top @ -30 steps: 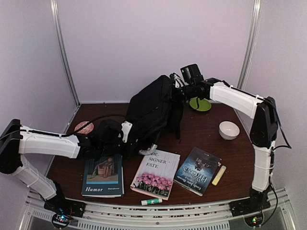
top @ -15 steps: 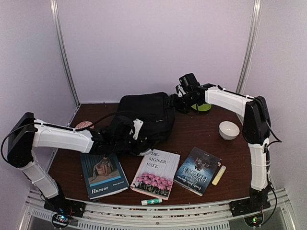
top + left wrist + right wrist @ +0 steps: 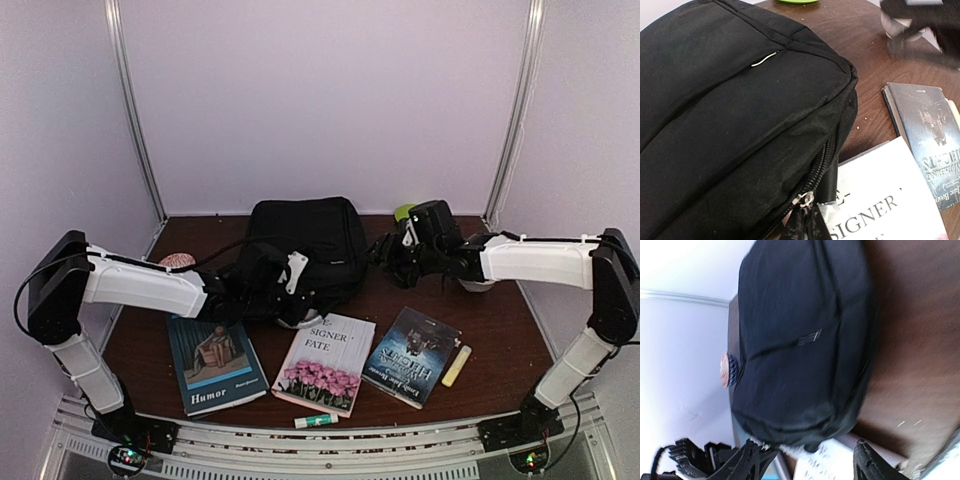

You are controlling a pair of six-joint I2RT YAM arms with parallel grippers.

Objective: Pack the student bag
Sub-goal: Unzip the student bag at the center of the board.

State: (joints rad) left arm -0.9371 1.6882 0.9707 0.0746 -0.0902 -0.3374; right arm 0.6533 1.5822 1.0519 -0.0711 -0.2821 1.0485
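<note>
The student bag [image 3: 303,243] is a large black backpack lying flat at the back middle of the table. My left gripper [image 3: 286,306] sits at its near edge, shut on the bag's zipper pull [image 3: 805,199]. In the left wrist view the bag [image 3: 725,110] fills the left side and my gripper [image 3: 806,226] shows dark just below the pull. My right gripper [image 3: 386,254] hovers open beside the bag's right side, holding nothing. The right wrist view shows the bag [image 3: 800,335] ahead of its spread fingers [image 3: 749,460].
Three books lie along the front: a blue Humor book [image 3: 215,365], a white one with roses [image 3: 325,362] and a dark one [image 3: 412,355]. A glue stick [image 3: 318,421], a yellow stick [image 3: 456,365], a white bowl [image 3: 478,286], a green plate [image 3: 403,212] and a pink round coaster [image 3: 178,261] are there too.
The bag went from held upright to lying flat. My right gripper opened, let go of its top and swung down to the right. The left gripper stayed shut at the near edge.
</note>
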